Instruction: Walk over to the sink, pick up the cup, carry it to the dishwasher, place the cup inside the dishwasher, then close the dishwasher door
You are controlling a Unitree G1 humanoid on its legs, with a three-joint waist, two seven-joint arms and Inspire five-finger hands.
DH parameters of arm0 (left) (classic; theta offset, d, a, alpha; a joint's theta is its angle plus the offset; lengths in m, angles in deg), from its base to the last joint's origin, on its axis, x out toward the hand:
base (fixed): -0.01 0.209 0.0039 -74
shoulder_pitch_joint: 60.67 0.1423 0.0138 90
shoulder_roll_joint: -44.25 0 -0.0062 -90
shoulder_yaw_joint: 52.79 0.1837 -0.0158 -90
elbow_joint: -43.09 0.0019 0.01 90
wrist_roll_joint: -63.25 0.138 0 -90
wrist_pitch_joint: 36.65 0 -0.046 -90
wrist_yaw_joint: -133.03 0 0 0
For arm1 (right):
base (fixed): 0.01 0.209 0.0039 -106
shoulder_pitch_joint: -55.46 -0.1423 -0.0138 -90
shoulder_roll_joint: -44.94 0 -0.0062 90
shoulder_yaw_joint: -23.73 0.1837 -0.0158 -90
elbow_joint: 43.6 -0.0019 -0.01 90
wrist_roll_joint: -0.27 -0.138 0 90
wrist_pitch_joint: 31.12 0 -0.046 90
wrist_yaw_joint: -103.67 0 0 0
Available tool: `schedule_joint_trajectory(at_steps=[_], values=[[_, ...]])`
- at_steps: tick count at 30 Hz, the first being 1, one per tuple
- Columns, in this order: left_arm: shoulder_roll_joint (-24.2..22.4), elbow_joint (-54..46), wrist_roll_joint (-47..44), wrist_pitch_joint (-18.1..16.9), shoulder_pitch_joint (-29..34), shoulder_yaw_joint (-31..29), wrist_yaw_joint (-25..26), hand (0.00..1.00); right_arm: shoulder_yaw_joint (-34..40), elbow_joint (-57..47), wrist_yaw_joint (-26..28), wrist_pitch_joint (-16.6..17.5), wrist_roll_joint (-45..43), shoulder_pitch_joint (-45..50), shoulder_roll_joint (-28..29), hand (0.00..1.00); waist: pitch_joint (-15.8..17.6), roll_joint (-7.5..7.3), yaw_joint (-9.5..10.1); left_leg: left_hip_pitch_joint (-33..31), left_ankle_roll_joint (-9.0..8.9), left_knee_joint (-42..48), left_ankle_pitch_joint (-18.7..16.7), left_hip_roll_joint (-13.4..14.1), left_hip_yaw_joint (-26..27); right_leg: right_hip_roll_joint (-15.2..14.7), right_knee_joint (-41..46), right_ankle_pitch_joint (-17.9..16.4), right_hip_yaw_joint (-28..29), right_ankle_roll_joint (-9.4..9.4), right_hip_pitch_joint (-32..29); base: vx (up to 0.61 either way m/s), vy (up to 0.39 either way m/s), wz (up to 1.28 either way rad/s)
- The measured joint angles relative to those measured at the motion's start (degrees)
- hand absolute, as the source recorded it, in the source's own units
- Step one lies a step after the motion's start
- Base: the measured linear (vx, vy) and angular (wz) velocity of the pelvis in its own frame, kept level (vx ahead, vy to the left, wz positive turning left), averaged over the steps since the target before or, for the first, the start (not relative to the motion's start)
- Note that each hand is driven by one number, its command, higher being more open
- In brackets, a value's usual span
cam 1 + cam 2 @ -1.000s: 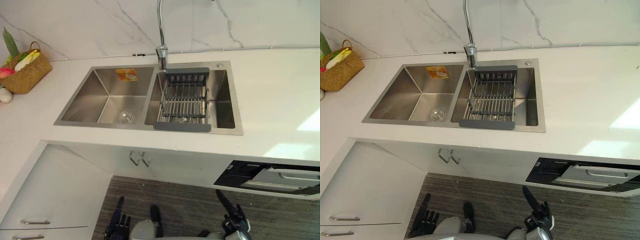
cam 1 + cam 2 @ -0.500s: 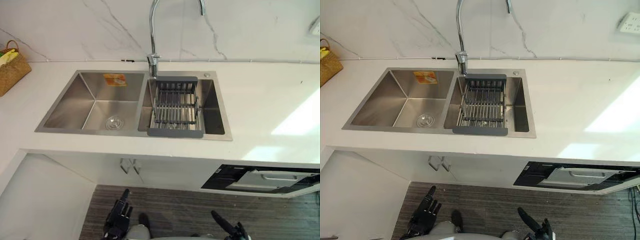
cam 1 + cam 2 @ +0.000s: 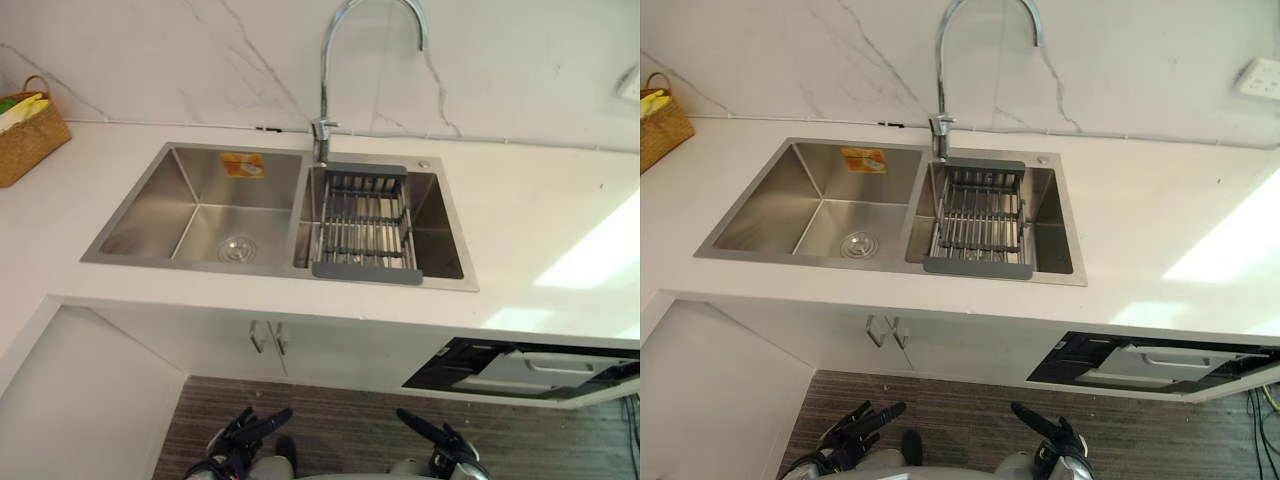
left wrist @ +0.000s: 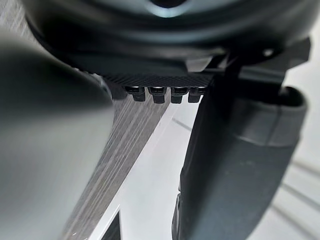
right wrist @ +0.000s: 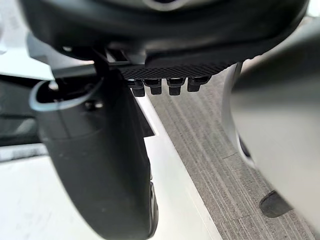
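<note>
The steel double sink [image 3: 150, 205] is set in the white counter ahead of me. Its left basin holds a drain [image 3: 236, 246] and an orange sticker; a grey slatted rack [image 3: 365, 225] spans the right basin. Under the counter at the right is the dark dishwasher [image 3: 520, 368], its door tilted ajar. My left hand [image 3: 250, 430] and right hand [image 3: 435, 440] hang low over the striped floor, well short of the counter. Both are open, fingers straight and holding nothing. The left wrist view shows the left hand's thumb [image 4: 235, 165]. The right wrist view shows the right hand's thumb [image 5: 95, 165].
A tall curved tap [image 3: 325, 100] rises behind the sink's divider. A woven basket [image 3: 25, 140] with produce stands on the counter at the far left. White cupboard doors [image 3: 265, 335] sit below the sink, and a side cabinet [image 3: 80, 400] juts out at the left.
The camera has swung, so the sink sits a little further right and the tap's arch shows in full. My left hand's fingers now point right instead of up.
</note>
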Motion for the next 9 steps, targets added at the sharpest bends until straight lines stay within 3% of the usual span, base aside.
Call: schedule_joint_trajectory(at_steps=[2,3,4,6,7,9], values=[[0.75,0.83,-1.98,1.18,0.17,0.11,-0.06,1.0,0.69,0.3,0.56,-0.01,0.28,0.02,0.57,1.0,0.15,0.12,-0.62,-0.66,-0.12,0.01,0.03,0.54,-1.83,2.2,-2.98,-1.39,3.93,0.72,-0.21,0.03,-0.101,0.44],[1.27,1.23,-2.67,1.62,0.23,0.23,-0.43,1.0,1.66,0.72,0.7,-0.13,0.53,0.23,1.19,1.0,0.3,-0.7,-0.78,-1.02,-0.86,0.0,0.43,0.17,-2.55,3.08,-6.53,0.03,5.39,0.95,-0.17,0.03,-0.165,0.47],[1.22,1.84,-2.59,1.22,0.05,0.07,-0.56,1.0,2.4,1.4,0.93,-0.49,0.53,0.22,1.11,1.0,0.49,-1.06,-0.71,-1.05,-1.52,0.0,0.74,0.25,-2.86,3.36,-8.14,-0.77,5.49,2.35,0.88,0.05,-0.209,0.23],[0.21,2.62,-1.96,0.21,0.11,-1.91,-0.73,1.0,4.01,1.82,1.23,-1.21,0.33,-0.02,1.31,1.0,0.88,-0.47,-0.85,-1.48,-3.24,0.01,1.52,1.67,-2.11,5.75,-14.51,-0.71,4.8,3.82,3.3,0.04,-0.196,-0.1],[0.16,3.17,-1.75,0.05,0.31,-1.84,-1.0,1.0,4.5,2.2,1.44,-1.52,0.01,0.36,1.31,1.0,0.46,0.21,-0.93,-1.43,-3.74,0.01,1.81,2.98,-1.85,7.41,-16.64,-0.07,4.75,3.28,4.13,0.03,-0.161,-0.18],[0.28,3.42,-1.4,-0.23,0.6,-1.82,-1.3,1.0,5.53,2.51,1.69,-2.12,-0.24,0.89,1.3,1.0,0.14,-0.06,-0.9,-0.97,-4.66,-0.01,1.53,4.4,-1.43,9.23,-18.93,0.49,4.8,2.71,5.41,0.04,-0.124,-0.12]])
